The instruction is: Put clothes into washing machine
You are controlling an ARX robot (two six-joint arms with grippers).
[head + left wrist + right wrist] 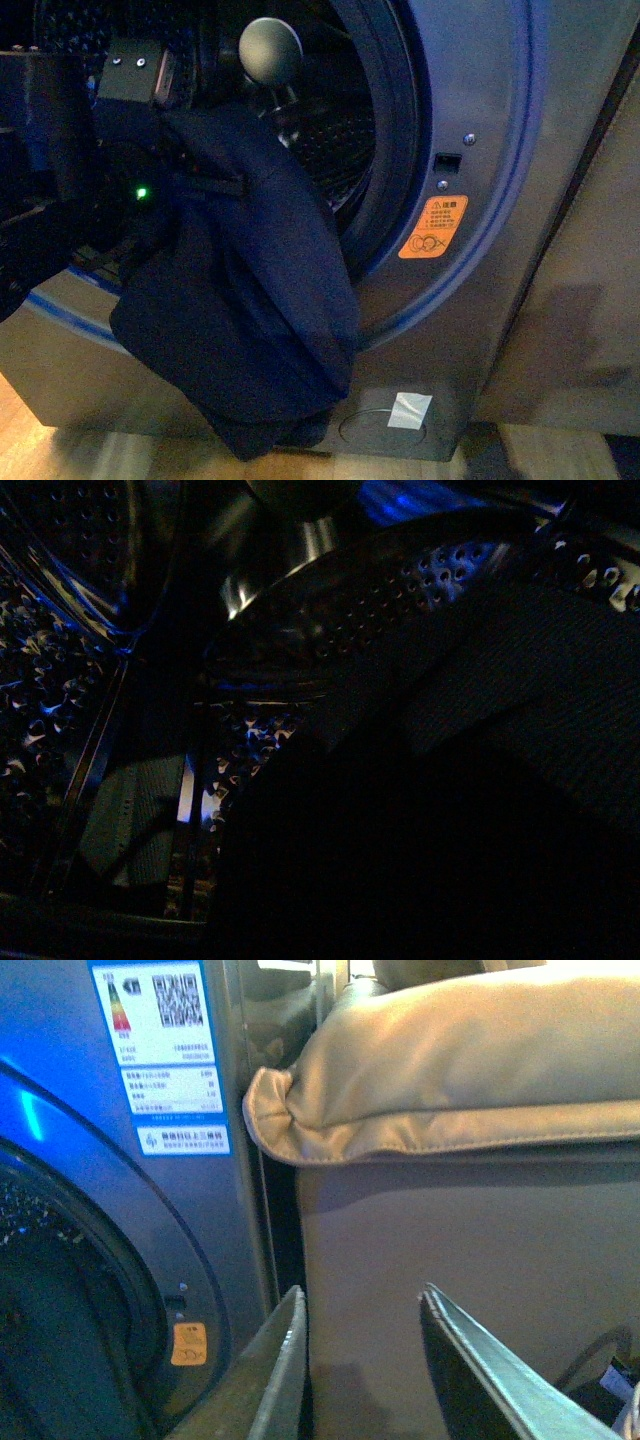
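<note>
Cushion (460, 1060): tan leather with a stitched seam, its rounded corner overhanging the sofa's top edge.
Sofa (470, 1230): plain brown side panel, upright, shadowed low down.
Floor (40, 425): light wood planks, blurred.

Limp dark navy fabric garment (250, 300) draped over porthole rim, hanging down front of large grey metallic front-loading washing machine (500, 150); door open.

Home: washing machine (480, 120) beside leather sofa (470, 1050), wood floor (20, 420)
</note>
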